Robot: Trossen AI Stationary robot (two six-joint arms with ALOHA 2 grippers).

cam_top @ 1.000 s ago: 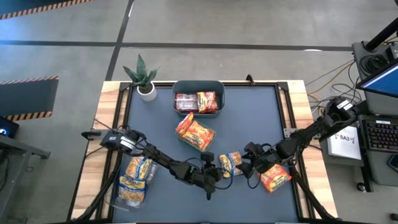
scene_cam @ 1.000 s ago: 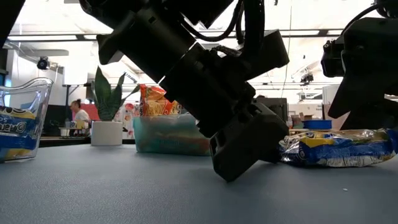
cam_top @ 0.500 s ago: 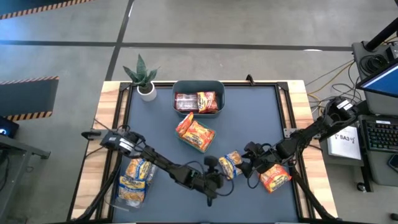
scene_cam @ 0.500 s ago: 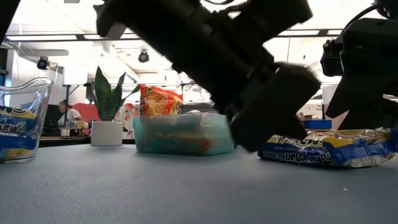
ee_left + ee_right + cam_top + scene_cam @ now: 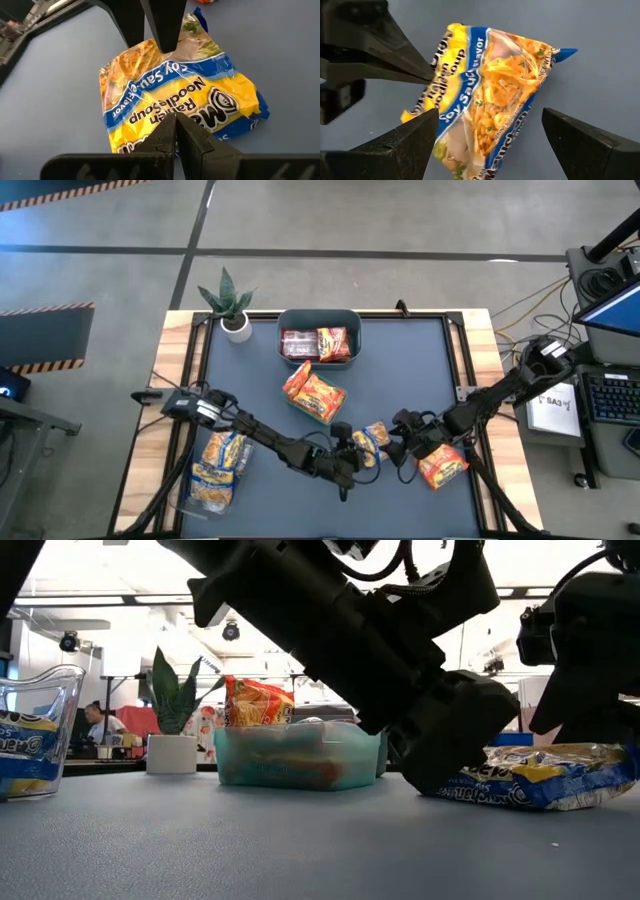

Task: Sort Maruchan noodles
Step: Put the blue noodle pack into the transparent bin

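- Here the left gripper [image 5: 352, 459] is stretched low across the table, fingers pressed together against the yellow-blue noodle packet [image 5: 372, 442].
- Right gripper [image 5: 397, 448] is held spread apart beside it.

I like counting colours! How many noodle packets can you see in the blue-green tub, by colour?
Dark red-and-white packet: 1
Orange-red packet: 1
Total showing in the tub: 2
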